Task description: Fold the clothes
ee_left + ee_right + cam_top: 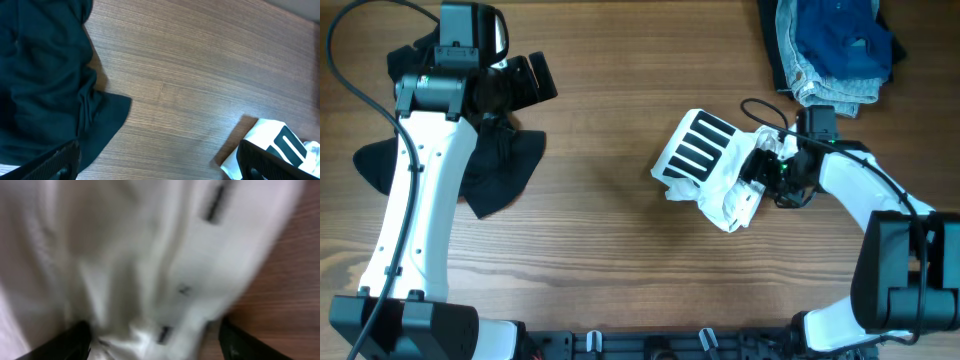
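Two robot arms reach up from the bottom edge of the overhead frame across a wooden surface (610, 230). Nearest, right of centre, the white T-shirt (705, 150) lies crumpled in a bunch, with a black-striped print showing on its upper left part. The right pincer (760, 172) sits on the shirt's right side. Its wrist view shows the jaws well apart, with loose white cloth between them that is not pinched. Farther up, at left, the black garment (495, 165) lies rumpled, partly under the left arm. The left pincer (525, 80) hovers by its right side, over bare table, jaws wide and empty. In the upper right corner sit jeans (825, 85) and a navy garment (840, 35). Folding looks barely begun, since neither garment lies flat. The next move likely calls for gripping a shirt edge and spreading it out.
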Action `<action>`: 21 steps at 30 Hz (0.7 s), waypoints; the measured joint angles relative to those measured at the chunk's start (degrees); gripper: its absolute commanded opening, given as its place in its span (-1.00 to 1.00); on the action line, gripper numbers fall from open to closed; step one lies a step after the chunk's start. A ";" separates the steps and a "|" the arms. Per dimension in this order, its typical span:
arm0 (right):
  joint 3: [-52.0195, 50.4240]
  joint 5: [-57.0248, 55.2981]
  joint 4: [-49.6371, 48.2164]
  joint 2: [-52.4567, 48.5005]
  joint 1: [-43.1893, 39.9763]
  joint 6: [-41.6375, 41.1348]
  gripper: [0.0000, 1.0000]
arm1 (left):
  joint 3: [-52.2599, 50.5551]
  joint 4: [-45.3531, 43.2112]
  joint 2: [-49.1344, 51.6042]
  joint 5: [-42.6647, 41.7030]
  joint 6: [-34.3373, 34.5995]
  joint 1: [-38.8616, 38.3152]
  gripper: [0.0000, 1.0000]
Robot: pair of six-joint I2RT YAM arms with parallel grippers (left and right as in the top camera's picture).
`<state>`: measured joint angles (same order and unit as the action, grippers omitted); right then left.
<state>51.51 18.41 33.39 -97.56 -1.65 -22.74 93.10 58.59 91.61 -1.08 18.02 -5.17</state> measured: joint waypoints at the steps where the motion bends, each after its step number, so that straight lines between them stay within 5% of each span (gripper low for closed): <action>1: -0.37 0.15 -1.29 0.20 0.46 -0.33 0.66 | 0.00 -0.04 0.00 0.02 -0.11 0.00 1.00; 9: -1.79 0.17 -6.80 0.72 2.91 -2.99 0.60 | 0.00 0.15 0.00 0.02 -0.15 0.00 0.99; 21: -3.74 3.56 1.40 4.35 -0.11 -2.47 0.65 | 0.00 0.59 0.00 0.04 -0.15 0.00 0.99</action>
<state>47.77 21.98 34.79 -93.21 -1.76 -25.21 93.10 59.18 91.61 -1.04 17.87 -5.17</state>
